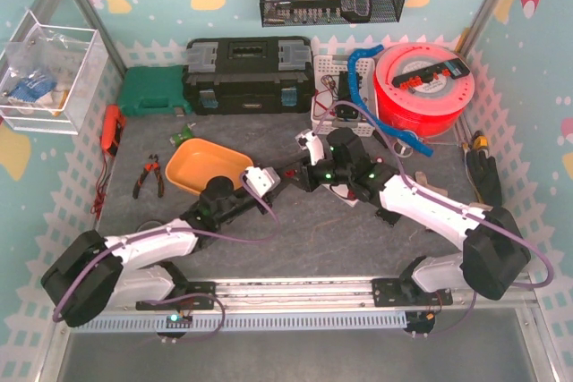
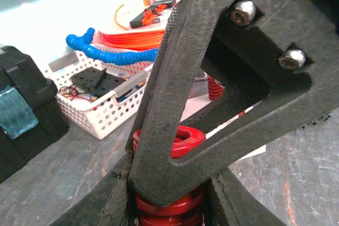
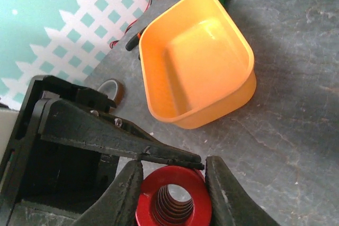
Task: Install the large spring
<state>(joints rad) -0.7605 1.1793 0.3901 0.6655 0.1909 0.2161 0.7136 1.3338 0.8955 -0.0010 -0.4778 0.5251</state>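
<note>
The right fingers (image 3: 225, 197) are pinching the big red spring (image 3: 174, 200), one pressing on each side of its open end, which is facing the wrist camera between them. A black finger of the left gripper is just to the left of those fingers, its thin edge touching the spring's rim at the fingertips. Beyond the fingertips an orange bowl (image 3: 196, 72) is sitting on the grey bench (image 3: 296, 130), apart from the spring. The left fingers (image 2: 100, 210) are opening around the same spring at its coils, which are filling the gap between them, while the right gripper's pointed corner is crossing over the coils right at the fingertips. Past the left fingertips and off to the left, a white basket (image 2: 100, 112) is standing with a blue hose (image 2: 106, 51) lying across it.
</note>
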